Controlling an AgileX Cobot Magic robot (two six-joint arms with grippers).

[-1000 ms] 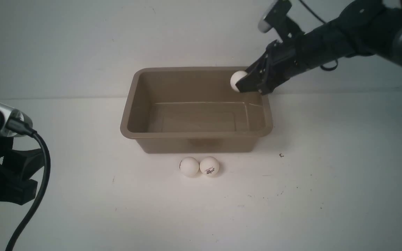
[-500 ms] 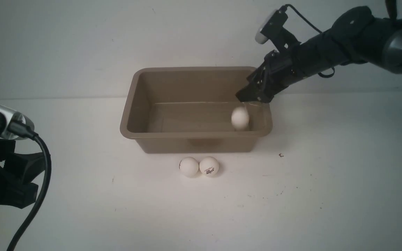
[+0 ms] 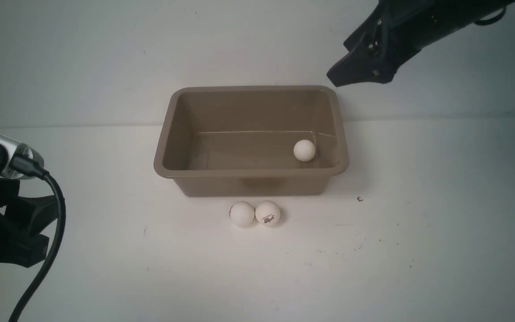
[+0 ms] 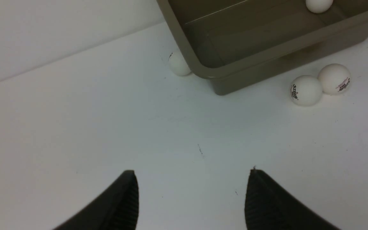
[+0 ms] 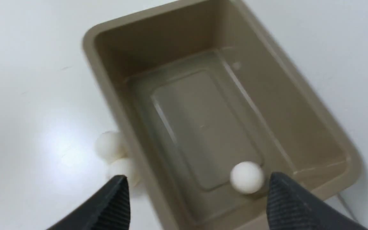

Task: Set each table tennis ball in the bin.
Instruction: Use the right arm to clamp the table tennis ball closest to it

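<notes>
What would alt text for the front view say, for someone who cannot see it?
A taupe bin sits on a white table with one white ball inside, near its right end. Two more balls lie touching on the table in front of it. The right gripper hangs above the bin's far right corner; the left arm shows at the left edge.

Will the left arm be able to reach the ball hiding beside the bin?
Probably yes. That ball sits on bare table against the bin, with nothing between it and the open left tool, though the rim partly covers it.
</notes>
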